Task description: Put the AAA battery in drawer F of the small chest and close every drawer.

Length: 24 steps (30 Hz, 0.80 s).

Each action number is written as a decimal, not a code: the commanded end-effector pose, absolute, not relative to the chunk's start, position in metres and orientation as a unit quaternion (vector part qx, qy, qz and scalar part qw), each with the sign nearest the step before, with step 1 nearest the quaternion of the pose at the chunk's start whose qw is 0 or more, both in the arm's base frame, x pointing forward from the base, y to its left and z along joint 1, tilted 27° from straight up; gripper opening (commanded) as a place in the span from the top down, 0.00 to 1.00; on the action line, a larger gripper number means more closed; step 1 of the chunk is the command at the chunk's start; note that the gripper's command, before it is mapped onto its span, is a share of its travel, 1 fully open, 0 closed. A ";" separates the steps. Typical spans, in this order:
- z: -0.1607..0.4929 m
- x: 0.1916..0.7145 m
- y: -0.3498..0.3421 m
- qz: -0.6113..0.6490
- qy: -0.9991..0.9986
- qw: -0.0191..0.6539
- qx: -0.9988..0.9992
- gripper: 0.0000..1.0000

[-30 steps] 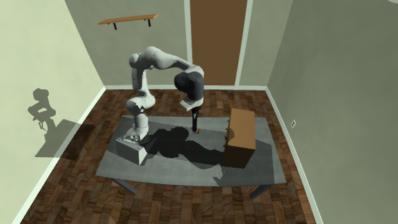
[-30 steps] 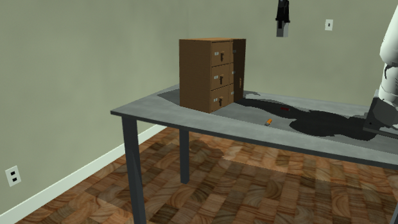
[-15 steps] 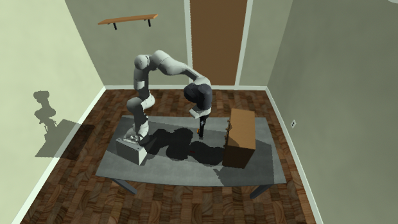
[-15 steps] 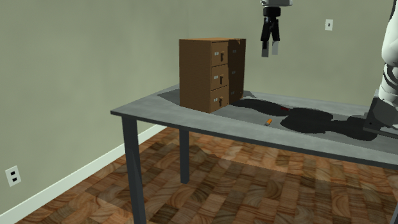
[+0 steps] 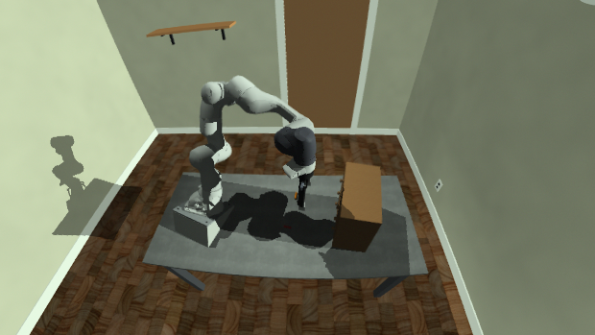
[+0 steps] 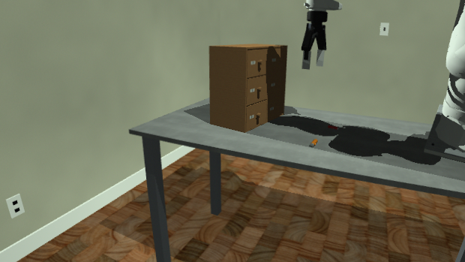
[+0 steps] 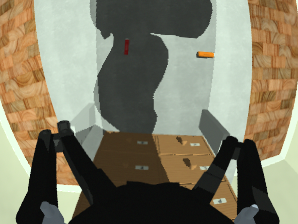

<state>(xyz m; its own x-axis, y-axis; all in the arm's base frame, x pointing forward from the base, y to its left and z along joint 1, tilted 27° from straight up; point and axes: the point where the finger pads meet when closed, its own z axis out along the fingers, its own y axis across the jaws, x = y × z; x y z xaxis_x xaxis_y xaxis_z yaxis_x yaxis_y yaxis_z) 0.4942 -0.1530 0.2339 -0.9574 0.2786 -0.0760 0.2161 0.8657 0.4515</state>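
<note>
An orange cylinder with a grey end (image 5: 296, 196) (image 6: 314, 143) (image 7: 205, 54), looking like a battery, lies on the table (image 5: 240, 262) (image 6: 180, 132) (image 7: 65, 50) in front of the chest. The brown chest (image 5: 363, 193) (image 6: 227, 87) stands upright, with two columns of three drawers, knobs and small white labels. Its drawers look pushed in. The label letters are too small to read, and its far column is in shadow. My gripper (image 5: 301, 206) (image 6: 313, 64) (image 7: 148, 115) is open and empty, pointing down, high above the table, on the drawer side of the chest.
A small dark red object (image 5: 287, 227) (image 6: 332, 127) (image 7: 126, 47) lies on the table in the arm's shadow, apart from the orange cylinder. The arm's base (image 5: 196, 226) stands at the table end opposite the chest. A wall shelf (image 5: 192, 29) hangs far behind.
</note>
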 end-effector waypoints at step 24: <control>0.178 0.579 -0.146 0.172 0.896 0.360 0.195 0.00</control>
<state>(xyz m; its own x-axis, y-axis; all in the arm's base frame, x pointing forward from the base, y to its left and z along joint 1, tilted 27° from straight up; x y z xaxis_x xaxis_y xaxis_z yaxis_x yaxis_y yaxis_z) 0.5593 -0.1258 0.1801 -0.7563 0.5379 -0.3724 0.3239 0.8024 0.5012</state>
